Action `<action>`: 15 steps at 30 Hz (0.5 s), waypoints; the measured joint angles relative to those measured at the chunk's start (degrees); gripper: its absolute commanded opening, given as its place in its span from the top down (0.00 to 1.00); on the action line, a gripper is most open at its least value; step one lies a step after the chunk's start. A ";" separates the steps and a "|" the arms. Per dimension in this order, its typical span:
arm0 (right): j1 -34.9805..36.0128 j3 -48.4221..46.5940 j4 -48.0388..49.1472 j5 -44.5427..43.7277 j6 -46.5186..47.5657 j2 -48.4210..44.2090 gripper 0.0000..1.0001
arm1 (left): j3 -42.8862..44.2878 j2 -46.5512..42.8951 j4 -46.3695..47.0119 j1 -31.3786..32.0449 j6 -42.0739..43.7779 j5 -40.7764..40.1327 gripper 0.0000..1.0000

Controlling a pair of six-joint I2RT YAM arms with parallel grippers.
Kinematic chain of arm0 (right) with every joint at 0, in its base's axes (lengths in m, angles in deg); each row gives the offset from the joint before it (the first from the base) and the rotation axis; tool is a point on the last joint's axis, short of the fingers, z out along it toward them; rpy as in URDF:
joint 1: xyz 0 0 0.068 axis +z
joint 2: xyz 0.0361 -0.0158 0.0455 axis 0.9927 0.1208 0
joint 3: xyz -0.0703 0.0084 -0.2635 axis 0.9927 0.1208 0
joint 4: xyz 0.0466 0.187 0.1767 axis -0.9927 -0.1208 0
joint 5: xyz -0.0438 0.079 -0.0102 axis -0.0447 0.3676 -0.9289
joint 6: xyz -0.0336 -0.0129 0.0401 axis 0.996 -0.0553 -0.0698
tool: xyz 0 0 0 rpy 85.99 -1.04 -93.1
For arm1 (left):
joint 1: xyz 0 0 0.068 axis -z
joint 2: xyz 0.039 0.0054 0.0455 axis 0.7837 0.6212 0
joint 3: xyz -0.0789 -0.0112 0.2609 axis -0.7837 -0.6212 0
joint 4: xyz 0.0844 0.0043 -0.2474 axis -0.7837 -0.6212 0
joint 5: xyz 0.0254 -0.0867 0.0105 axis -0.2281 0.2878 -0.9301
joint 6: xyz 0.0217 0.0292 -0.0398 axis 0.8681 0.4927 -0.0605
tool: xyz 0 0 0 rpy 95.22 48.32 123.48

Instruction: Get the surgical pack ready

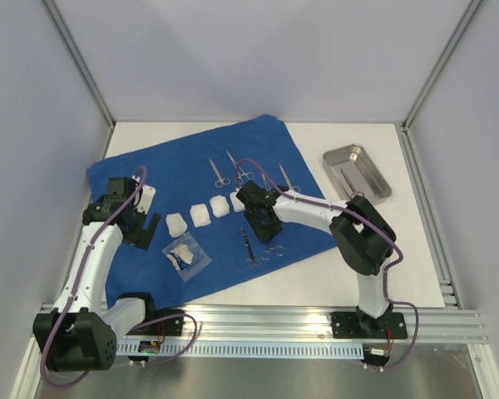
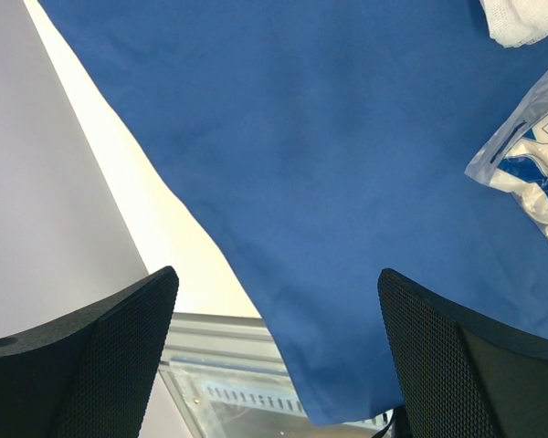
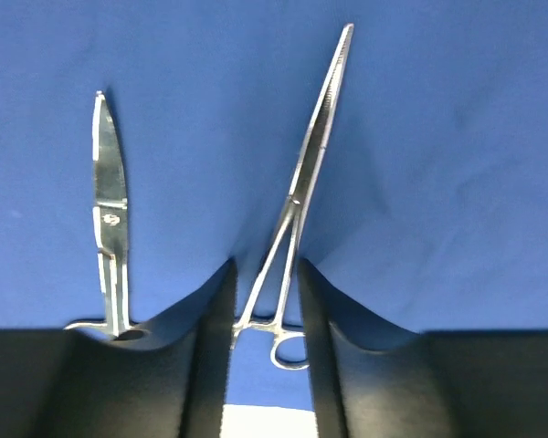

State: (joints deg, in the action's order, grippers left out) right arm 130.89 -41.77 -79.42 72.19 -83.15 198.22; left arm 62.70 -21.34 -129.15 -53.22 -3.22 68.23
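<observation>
The royal-blue drape (image 1: pixel 195 179) lies spread flat on the table. Several white gauze squares (image 1: pixel 200 215) sit in a row on it. Silver scissor-like instruments (image 1: pixel 217 173) lie at its far part. The steel tray (image 1: pixel 356 170) stands off the drape at the far right. My right gripper (image 1: pixel 264 229) is down on the drape. In its wrist view my right gripper (image 3: pixel 265 269) is closed narrowly on the shanks of a forceps (image 3: pixel 315 155), just above the finger rings. My left gripper (image 1: pixel 145 231) is open and empty above the drape's near-left edge (image 2: pixel 329 137).
A clear plastic packet (image 1: pixel 185 255) lies on the drape near the left gripper and shows in the left wrist view (image 2: pixel 534 169). A second instrument (image 3: pixel 110 201) lies left of the right fingers. White walls and frame posts enclose the table, with a metal rail (image 1: pixel 258 320) along the near edge.
</observation>
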 measured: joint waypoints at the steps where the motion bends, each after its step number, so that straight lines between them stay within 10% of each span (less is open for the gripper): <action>1: 0.04 0.02 0.07 0.00 -0.09 0.02 0.70 | 0.00 0.02 0.09 0.00 0.02 0.09 0.00; 7: 0.46 0.33 0.90 0.39 -0.63 0.00 0.98 | 0.00 0.31 0.31 0.00 0.02 0.42 0.00; 15: 0.46 0.44 0.96 0.61 0.42 -0.37 1.00 | 0.00 0.44 0.39 0.00 0.04 0.63 0.00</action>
State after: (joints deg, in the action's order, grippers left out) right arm 131.35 -41.33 -78.45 72.80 -82.73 197.85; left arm 62.70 -20.90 -128.75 -53.22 -3.18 68.86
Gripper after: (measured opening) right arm 0.094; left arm 0.997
